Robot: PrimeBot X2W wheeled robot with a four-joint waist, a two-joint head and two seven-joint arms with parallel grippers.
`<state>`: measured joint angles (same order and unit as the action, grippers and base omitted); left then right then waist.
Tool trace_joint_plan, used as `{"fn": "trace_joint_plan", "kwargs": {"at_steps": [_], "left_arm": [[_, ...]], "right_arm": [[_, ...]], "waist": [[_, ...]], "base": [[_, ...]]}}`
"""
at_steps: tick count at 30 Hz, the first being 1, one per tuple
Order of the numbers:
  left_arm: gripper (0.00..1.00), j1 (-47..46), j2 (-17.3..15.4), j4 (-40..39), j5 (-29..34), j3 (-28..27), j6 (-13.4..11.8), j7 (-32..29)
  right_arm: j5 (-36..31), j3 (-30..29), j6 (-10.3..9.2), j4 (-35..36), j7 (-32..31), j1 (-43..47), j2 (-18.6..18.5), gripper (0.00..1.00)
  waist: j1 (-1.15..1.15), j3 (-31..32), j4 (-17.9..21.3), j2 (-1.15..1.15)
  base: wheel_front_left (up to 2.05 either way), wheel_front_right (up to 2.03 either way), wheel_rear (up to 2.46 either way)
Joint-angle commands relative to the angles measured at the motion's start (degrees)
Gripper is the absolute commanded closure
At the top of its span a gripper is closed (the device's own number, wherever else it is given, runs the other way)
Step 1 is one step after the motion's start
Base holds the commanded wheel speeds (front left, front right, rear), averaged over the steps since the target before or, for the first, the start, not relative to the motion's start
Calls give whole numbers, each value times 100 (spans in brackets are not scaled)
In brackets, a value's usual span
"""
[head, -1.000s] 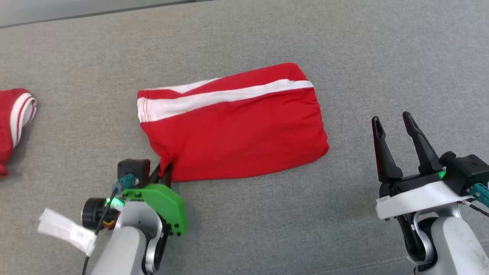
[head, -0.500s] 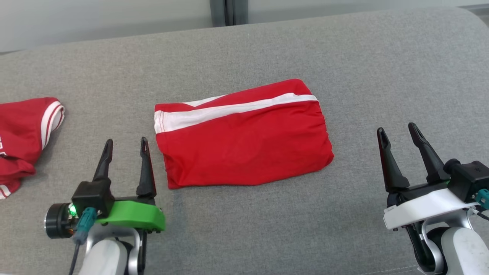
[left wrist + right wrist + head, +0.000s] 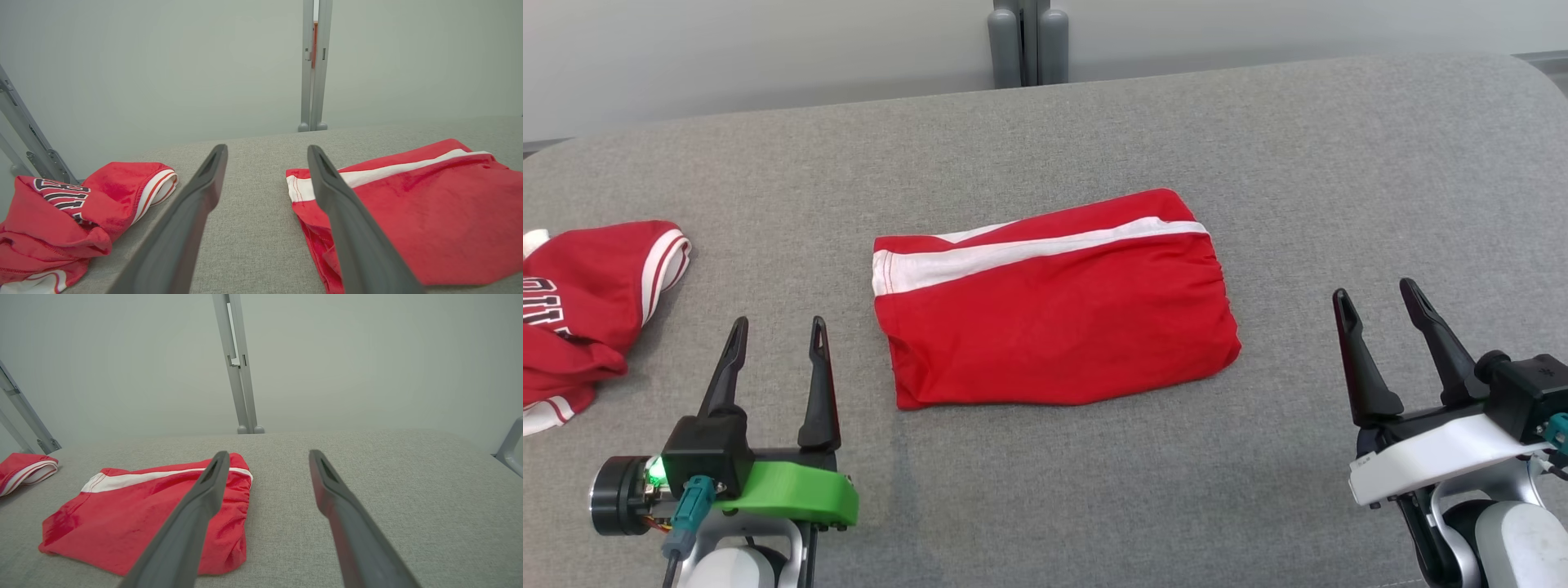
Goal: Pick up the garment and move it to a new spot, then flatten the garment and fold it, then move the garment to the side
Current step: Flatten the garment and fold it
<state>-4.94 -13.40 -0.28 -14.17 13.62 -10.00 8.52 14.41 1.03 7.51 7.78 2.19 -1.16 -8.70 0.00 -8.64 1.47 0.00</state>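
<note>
The garment [image 3: 1054, 306], red with a white stripe, lies folded flat in the middle of the grey cushioned surface [image 3: 1258, 163]; it also shows in the left wrist view [image 3: 408, 220] and the right wrist view [image 3: 139, 514]. My left gripper [image 3: 776, 331] stands open at the lower left, a short way left of the garment's near corner and not touching it. At the lower right my right gripper [image 3: 1376, 298] is open too, apart from the garment's right edge. Nothing sits between either pair of fingers.
A second red garment [image 3: 588, 302] with white trim and lettering lies bunched at the left edge, also in the left wrist view [image 3: 69, 220]. Grey metal posts [image 3: 1029, 41] stand behind the surface's far edge against a pale wall.
My left gripper let go of the garment's near left corner, opened and drew back to the left. The camera tilted up, so the whole scene sits lower. The right gripper stayed open.
</note>
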Motion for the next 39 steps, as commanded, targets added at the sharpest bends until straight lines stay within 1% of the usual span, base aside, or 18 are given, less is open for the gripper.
{"fn": "trace_joint_plan", "kwargs": {"at_steps": [1,10,12,16,20,25,30,34,36,37,38,39], "left_arm": [[0,101,-41,-43,-21,13,-21,-24],[0,14,-59,-236,60,93,-87,-134],[0,-87,-46,-285,85,142,-83,-159],[0,-365,21,-326,153,279,8,-121],[0,-735,124,-300,213,424,78,-85],[0,-1061,236,-224,283,558,103,-10],[0,-1198,290,-145,312,636,101,74],[0,-1241,306,-81,285,658,92,127],[0,-1238,305,-58,271,657,77,141],[0,-1234,298,-52,266,651,69,148],[0,-1226,288,-44,259,646,60,153],[0,-1217,279,-37,256,645,57,158]], "right_arm": [[-18,-12,-4,35,-15,78,3,0],[4,-109,-4,-2,-75,87,-24,0],[10,-117,-4,-75,-99,41,-75,0],[69,-91,-4,-247,-88,-99,-168,0],[155,71,-4,-579,-51,-423,-265,0],[317,457,-4,-1438,44,-1058,-299,0],[500,806,-4,-2551,133,-1582,-235,0],[739,1024,-4,-3259,174,-1766,-144,0],[923,1235,2,-3459,192,-1830,-80,0],[1001,1325,8,-3518,215,-1863,-60,7],[1090,1442,14,-3580,224,-1893,-62,50],[1170,1526,16,-3617,247,-1907,-67,67]], "waist": [[0,-2,-4,0],[0,-94,-73,0],[0,-195,-136,0],[0,-540,-332,0],[0,-954,-530,0],[0,-1237,-680,0],[0,-1316,-768,0],[0,-1315,-797,0],[0,-1307,-788,0],[0,-1301,-781,0],[0,-1291,-768,0],[0,-1280,-757,0]], "base": [[0,0,0],[0,0,0],[0,0,0],[0,0,0],[0,0,0],[0,0,0],[0,0,0],[0,0,0],[0,0,0],[0,0,0],[0,0,0],[0,0,0]]}}
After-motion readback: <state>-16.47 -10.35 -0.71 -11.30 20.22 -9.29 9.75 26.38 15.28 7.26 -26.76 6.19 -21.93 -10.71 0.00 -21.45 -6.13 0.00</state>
